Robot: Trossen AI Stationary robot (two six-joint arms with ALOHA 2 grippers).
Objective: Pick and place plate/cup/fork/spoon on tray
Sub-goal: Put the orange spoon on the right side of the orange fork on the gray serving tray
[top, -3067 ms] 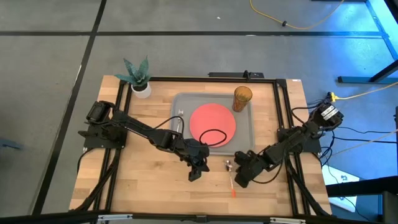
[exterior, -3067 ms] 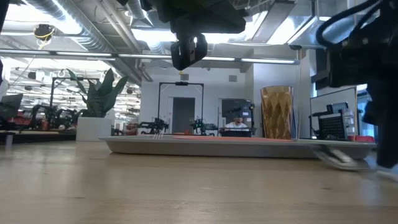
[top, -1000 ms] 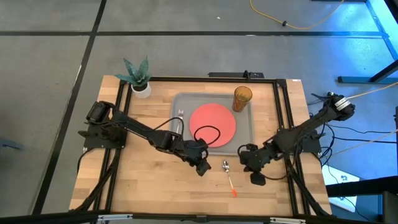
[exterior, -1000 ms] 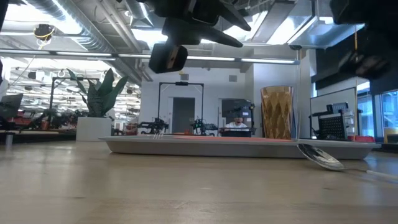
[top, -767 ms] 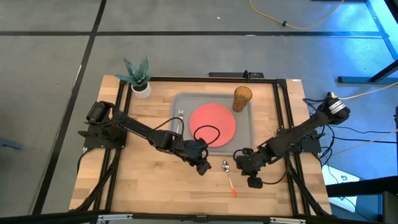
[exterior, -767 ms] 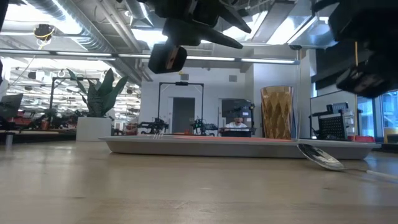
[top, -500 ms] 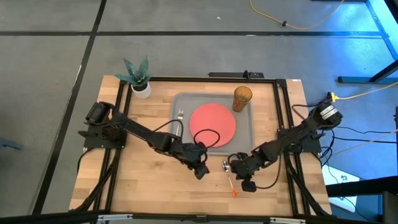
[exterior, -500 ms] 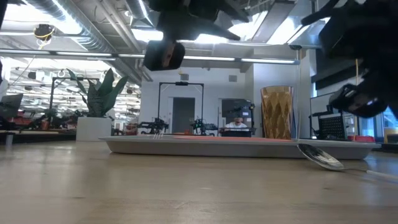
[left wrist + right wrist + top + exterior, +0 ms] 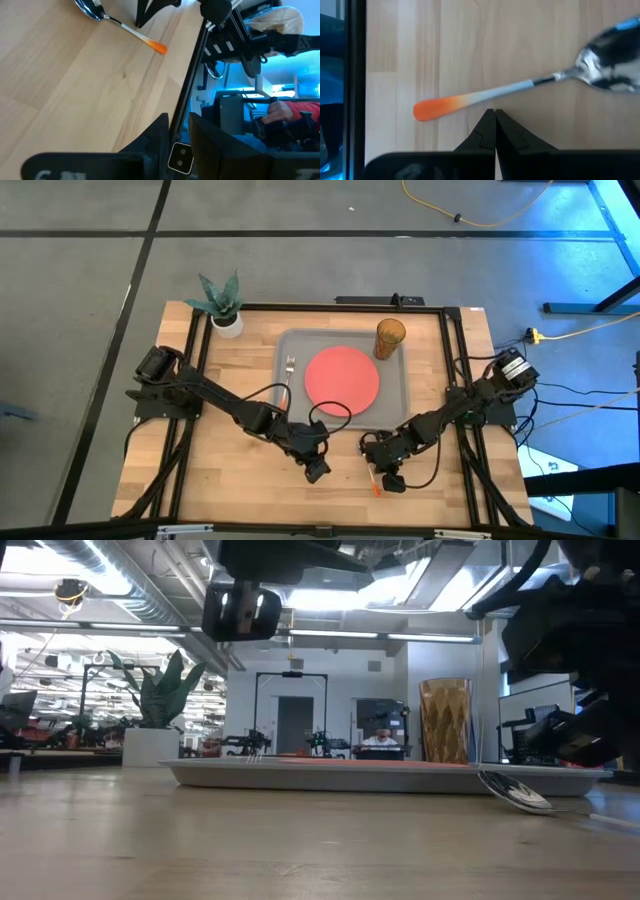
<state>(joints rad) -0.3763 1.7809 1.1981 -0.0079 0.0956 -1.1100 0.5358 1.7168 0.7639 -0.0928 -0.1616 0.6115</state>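
The grey tray (image 9: 397,402) holds the coral-red plate (image 9: 342,377), the amber cup (image 9: 389,338) at its far right corner and the fork (image 9: 288,368) along its left side. The spoon (image 9: 540,82) lies flat on the wood near the tray's near edge, its orange handle end (image 9: 375,489) toward the near edge. My right gripper (image 9: 491,114) is shut, low over the spoon, its tips right beside the middle of the handle. My left gripper (image 9: 316,468) hovers open and empty to the left of the spoon, which also shows in the left wrist view (image 9: 120,26). My right gripper's shut fingertips (image 9: 487,120) stand against the side of the spoon's handle (image 9: 490,96), about midway along it, coming from above. I cannot tell whether they touch it. The spoon lies flat on the table.
A white pot with a green plant (image 9: 224,308) stands at the far left corner. Black frame rails (image 9: 452,380) run along the table's left and right sides. Bare wood lies left of the tray and along the near edge.
My right gripper has gone toward the table's near edge, now standing over the spoon's handle. My left gripper has drawn back toward the near edge and a little left, away from the spoon. The spoon has turned a little.
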